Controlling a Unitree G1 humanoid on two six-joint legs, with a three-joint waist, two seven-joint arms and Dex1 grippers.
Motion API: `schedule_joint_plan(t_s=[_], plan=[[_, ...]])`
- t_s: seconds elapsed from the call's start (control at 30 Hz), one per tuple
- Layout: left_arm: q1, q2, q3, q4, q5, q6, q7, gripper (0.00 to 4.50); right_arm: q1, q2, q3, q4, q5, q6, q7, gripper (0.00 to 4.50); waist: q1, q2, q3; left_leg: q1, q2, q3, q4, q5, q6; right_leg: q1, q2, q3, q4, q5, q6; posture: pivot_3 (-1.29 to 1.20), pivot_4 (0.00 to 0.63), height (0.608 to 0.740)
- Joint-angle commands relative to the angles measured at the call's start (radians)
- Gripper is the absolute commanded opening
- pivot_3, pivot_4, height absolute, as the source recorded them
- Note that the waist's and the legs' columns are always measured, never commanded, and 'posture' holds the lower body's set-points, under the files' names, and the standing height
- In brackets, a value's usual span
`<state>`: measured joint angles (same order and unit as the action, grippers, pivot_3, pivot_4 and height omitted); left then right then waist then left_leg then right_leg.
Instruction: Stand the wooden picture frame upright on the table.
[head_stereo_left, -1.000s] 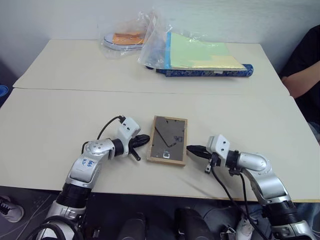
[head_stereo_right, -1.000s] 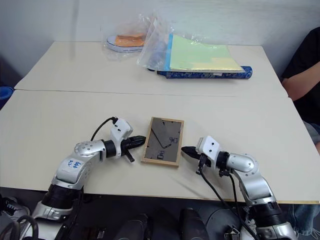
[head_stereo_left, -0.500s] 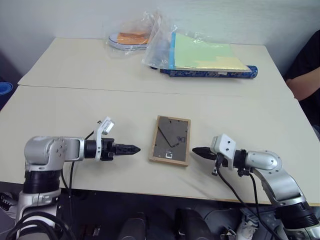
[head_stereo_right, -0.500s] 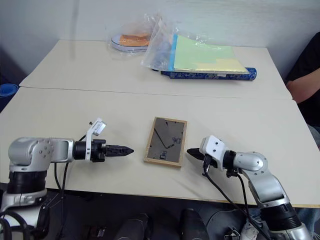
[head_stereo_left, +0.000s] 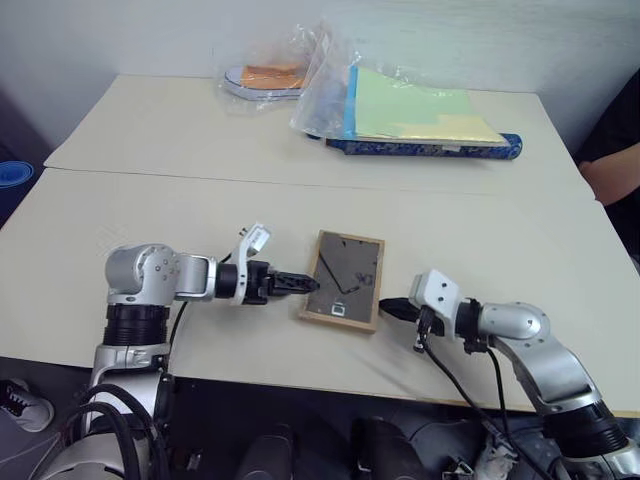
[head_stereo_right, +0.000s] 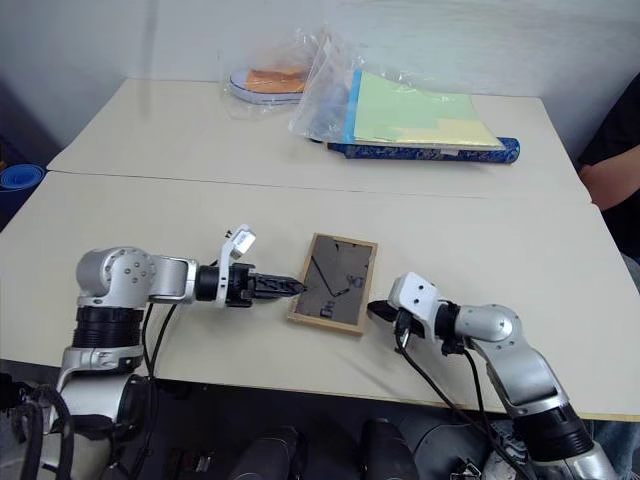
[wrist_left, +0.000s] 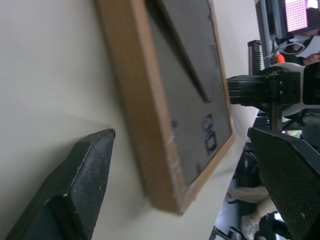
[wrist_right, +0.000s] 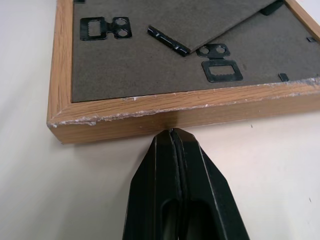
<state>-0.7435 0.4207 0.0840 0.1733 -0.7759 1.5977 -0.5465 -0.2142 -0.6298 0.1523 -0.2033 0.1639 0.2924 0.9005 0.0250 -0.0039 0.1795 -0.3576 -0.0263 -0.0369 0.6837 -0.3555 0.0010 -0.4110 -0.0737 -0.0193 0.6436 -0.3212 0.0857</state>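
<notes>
Small light-wood picture frame (head_stereo_left: 342, 280) lies face-down, grey backing up, on the cream table (head_stereo_left: 520, 240); left gripper (wrist_left: 185, 185) spread around its edge; right gripper (wrist_right: 176, 145) pressed together, touching the opposite edge; raising not yet done.

A pale, plain wall (head_stereo_left: 150, 35) is running behind the far edge of the furniture — soft, even light is falling across it. At the right edge a person's arm (head_stereo_left: 612, 175) in a dark sleeve is resting, and dark floor (head_stereo_right: 20, 140) is showing at left.
</notes>
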Motion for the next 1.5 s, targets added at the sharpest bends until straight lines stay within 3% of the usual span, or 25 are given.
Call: schedule_joint_plan(t_s=[0.03,0.2,0.37,0.53,0.63,0.73,0.87,1.0,1.03,1.1,1.33,1.5], plan=[[0.006,-0.035,-0.084,0.048,-0.098,0.017,0.053,4.49,-0.021,0.010,0.011,-0.044,-0.001,-0.001,-0.007,0.00,-0.001,0.000,0.000,0.000,0.000,0.000,0.000,0.000,0.000,0.000,0.000,0.000,0.000,0.000,0.000,0.00,0.150,0.740],[0.000,-0.048,-0.061,0.085,-0.174,0.017,0.137,4.49,-0.023,0.015,0.015,-0.048,-0.009,0.002,-0.012,0.00,-0.001,0.000,0.000,0.000,0.000,-0.001,0.000,0.000,0.000,0.000,0.000,0.000,0.000,0.000,0.000,0.00,0.150,0.740],[0.002,-0.058,-0.012,0.113,-0.217,0.017,0.210,3.38,-0.010,0.006,0.009,-0.041,-0.010,-0.011,-0.014,0.00,-0.001,0.000,0.000,0.000,0.000,-0.001,0.000,0.000,0.000,0.000,0.000,-0.001,0.000,0.000,0.000,0.00,0.150,0.740],[0.023,-0.081,0.052,0.093,-0.229,0.017,0.246,1.81,0.006,0.009,-0.068,-0.050,0.079,0.016,0.009,0.00,-0.003,0.000,0.000,0.000,0.000,-0.001,0.000,0.000,0.000,0.000,0.000,-0.001,0.000,0.000,0.000,0.00,0.150,0.740],[0.048,-0.099,0.117,0.036,-0.219,0.009,0.243,1.28,0.010,0.000,-0.145,-0.066,0.194,0.060,0.059,0.55,-0.004,0.000,0.000,0.000,0.000,-0.001,0.000,0.000,-0.001,0.000,0.000,-0.001,0.000,0.000,0.000,0.00,0.150,0.740],[0.109,-0.088,0.115,-0.069,-0.184,-0.172,0.166,1.28,-0.006,0.000,-0.204,-0.078,0.307,0.106,0.102,1.52,-0.008,0.000,0.000,0.000,0.000,-0.001,0.000,0.000,-0.001,0.000,0.000,-0.001,0.000,0.000,0.000,0.00,0.150,0.740],[0.193,0.006,-0.023,-0.186,-0.071,-0.401,-0.019,1.28,-0.098,0.022,-0.257,-0.082,0.463,0.254,0.070,2.84,-0.023,0.000,0.000,0.001,0.001,-0.001,-0.001,0.002,-0.003,0.000,0.001,-0.001,0.000,0.000,0.000,0.00,0.150,0.740],[0.235,0.051,-0.108,-0.234,-0.006,-0.513,-0.118,1.28,-0.213,0.057,-0.214,-0.054,0.494,0.363,0.013,4.27,-0.027,0.000,0.000,0.002,0.001,-0.002,-0.001,0.002,-0.004,0.000,0.001,0.000,0.000,0.000,0.000,0.00,0.150,0.740],[0.239,0.052,-0.118,-0.240,-0.001,-0.518,-0.124,1.28,-0.234,0.072,-0.195,-0.042,0.481,0.370,0.000,4.46,-0.026,0.000,0.000,0.001,0.001,-0.002,-0.002,0.002,-0.004,0.000,0.001,-0.001,0.000,0.000,0.000,0.00,0.150,0.740],[0.241,0.048,-0.128,-0.244,0.008,-0.528,-0.129,1.28,-0.261,0.085,-0.144,-0.018,0.416,0.324,0.002,4.46,-0.024,0.000,0.000,0.001,0.001,-0.002,-0.002,0.002,-0.003,0.000,0.001,-0.001,-0.001,0.000,0.000,0.00,0.150,0.740],[0.231,0.043,-0.113,-0.249,0.006,-0.523,-0.128,1.28,-0.288,0.133,-0.117,-0.039,0.471,0.340,0.049,4.46,-0.024,0.000,0.000,0.000,0.001,-0.004,-0.001,0.001,-0.002,0.000,0.001,-0.001,-0.001,0.000,0.000,0.00,0.150,0.740],[0.207,0.022,-0.033,-0.198,-0.056,-0.416,-0.087,1.28,-0.231,0.074,-0.127,-0.131,0.501,0.313,0.143,4.46,-0.024,0.000,0.000,-0.001,0.001,-0.004,-0.002,0.001,-0.002,0.000,0.001,-0.001,-0.001,0.000,0.000,0.00,0.150,0.740]])
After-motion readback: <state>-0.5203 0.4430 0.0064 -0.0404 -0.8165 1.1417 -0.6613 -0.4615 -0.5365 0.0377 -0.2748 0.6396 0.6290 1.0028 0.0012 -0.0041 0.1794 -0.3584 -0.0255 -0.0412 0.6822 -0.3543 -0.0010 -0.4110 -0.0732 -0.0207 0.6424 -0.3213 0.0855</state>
